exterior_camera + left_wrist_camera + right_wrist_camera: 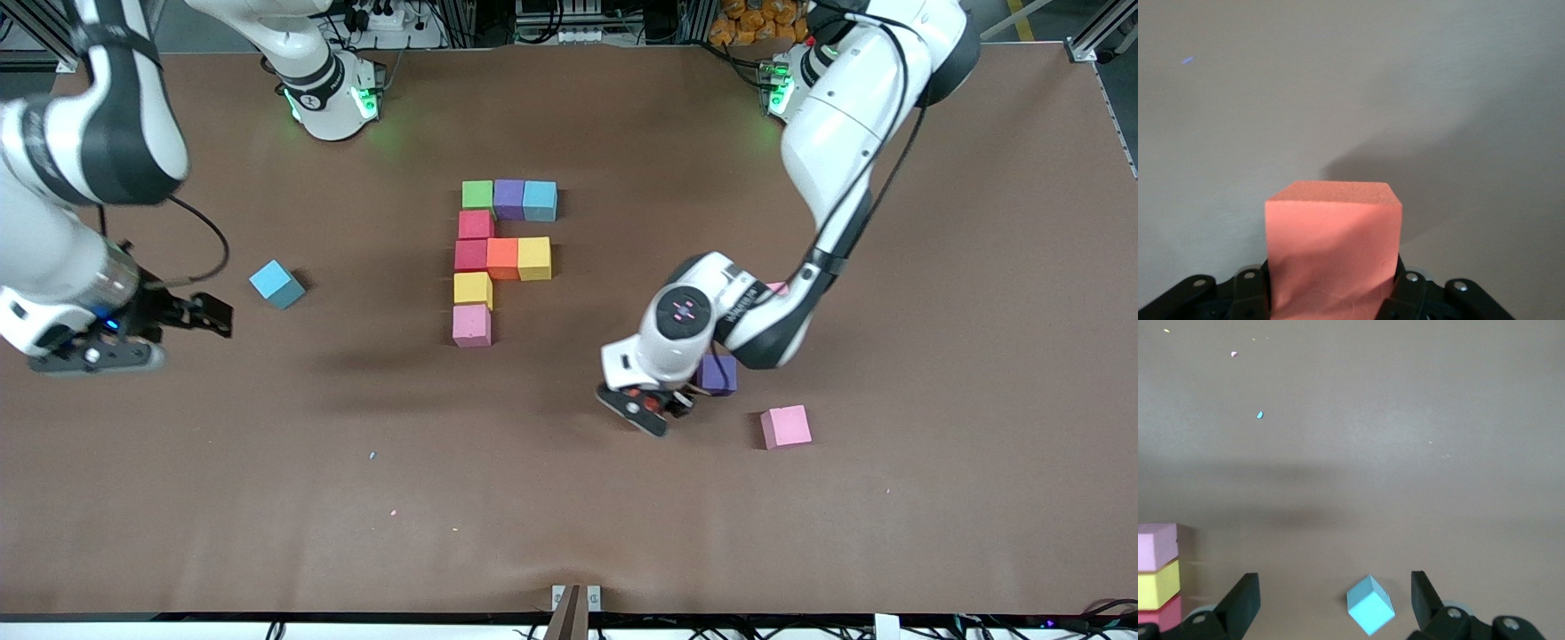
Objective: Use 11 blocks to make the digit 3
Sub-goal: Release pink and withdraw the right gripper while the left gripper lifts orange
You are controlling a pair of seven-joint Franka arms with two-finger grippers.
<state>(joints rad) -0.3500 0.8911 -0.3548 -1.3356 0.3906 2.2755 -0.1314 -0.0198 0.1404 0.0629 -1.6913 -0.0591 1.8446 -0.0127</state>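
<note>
The digit 3 figure stands mid-table: a green (477,194), purple (508,198) and light blue (540,200) row, a red block (476,224), a red (470,255), orange (502,258) and yellow (534,258) row, then yellow (472,289) and pink (471,324). My left gripper (656,405) is low at the table, nearer the front camera than the figure, shut on an orange-red block (1333,233). My right gripper (210,316) hangs open by a tilted loose light blue block (276,284), which shows between its fingers (1245,600) on the table below (1370,605).
A loose purple block (717,373) sits right beside the left gripper, a pink one (786,426) nearer the camera toward the left arm's end. Another pink block (779,287) peeks out from under the left forearm. Small foam crumbs (372,455) dot the brown mat.
</note>
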